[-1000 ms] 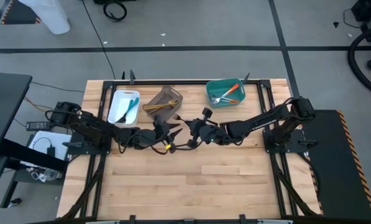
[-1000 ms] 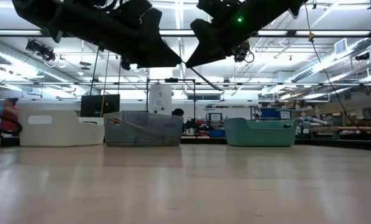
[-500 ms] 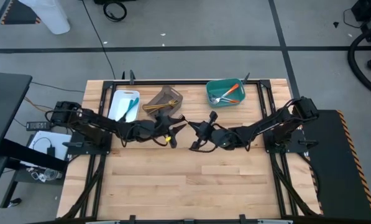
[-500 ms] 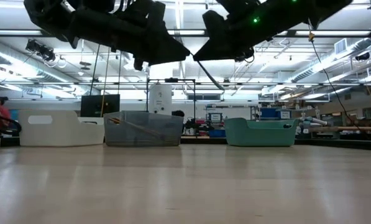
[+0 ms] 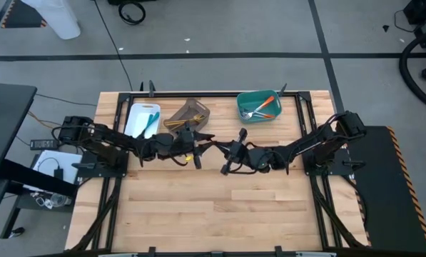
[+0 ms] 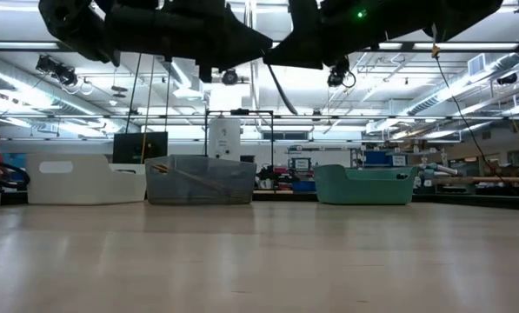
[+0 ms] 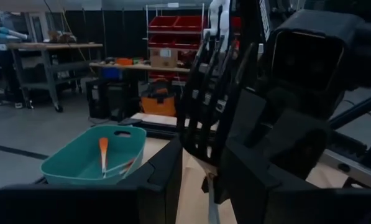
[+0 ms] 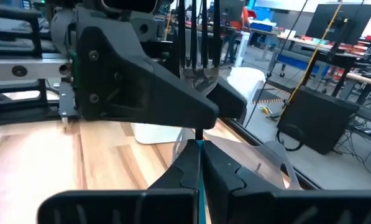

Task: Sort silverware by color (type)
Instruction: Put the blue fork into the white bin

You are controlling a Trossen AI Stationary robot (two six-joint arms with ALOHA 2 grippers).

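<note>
Both arms meet above the middle of the table (image 5: 220,214), their tips nearly touching. The right gripper (image 8: 199,158) is closed on the teal-blue handle of a fork (image 8: 201,73), whose long axis stands upright, across the fingers, metal tines pointing up. The tines lie against the left gripper's dark fingers (image 8: 141,93); those fingers are slightly parted. Along the table's far edge stand three bins: a white bin (image 5: 142,123) holding blue-handled pieces, a grey-brown bin (image 5: 188,116) holding tan wooden pieces, and a teal bin (image 5: 259,106) holding orange-handled forks (image 7: 103,153).
</note>
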